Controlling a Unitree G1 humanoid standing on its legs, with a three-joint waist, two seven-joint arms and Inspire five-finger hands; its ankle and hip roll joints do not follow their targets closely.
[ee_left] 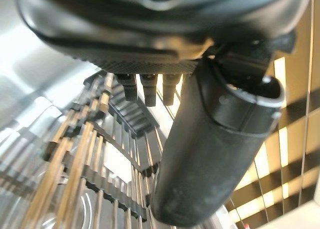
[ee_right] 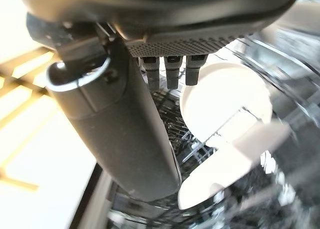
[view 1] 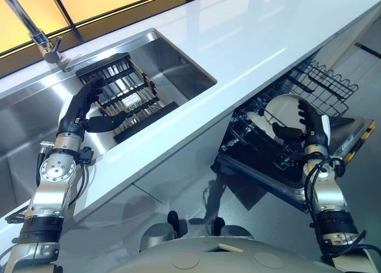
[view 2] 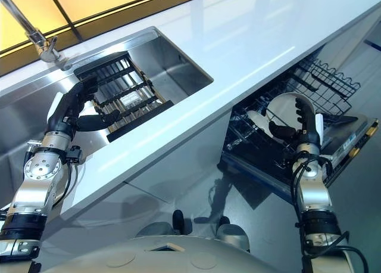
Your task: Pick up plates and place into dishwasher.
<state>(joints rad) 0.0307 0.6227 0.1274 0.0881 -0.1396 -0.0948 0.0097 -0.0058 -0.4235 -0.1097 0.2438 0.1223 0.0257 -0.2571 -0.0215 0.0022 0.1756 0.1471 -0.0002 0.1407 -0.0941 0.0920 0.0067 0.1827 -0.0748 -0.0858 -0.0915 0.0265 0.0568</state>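
Two white plates [view 1: 284,109] [ee_right: 220,104] stand on edge in the pulled-out dishwasher rack [view 1: 324,85], the second plate [ee_right: 225,164] beside the first. My right hand [view 1: 311,129] is open right in front of them, with its thumb [ee_right: 117,134] spread away from the fingers [ee_right: 171,71] and nothing held. Over the black dish rack [view 1: 122,94] in the sink hovers my left hand [view 1: 83,109], open and empty, its thumb [ee_left: 215,154] stretched above the rack's bars [ee_left: 85,159]. I see no plate in that rack.
The steel sink [view 1: 178,58] is set in a long white counter [view 1: 250,40], with a tap [view 1: 41,40] at its far left. The dishwasher door [view 1: 352,139] lies open below the counter's front edge, to the right.
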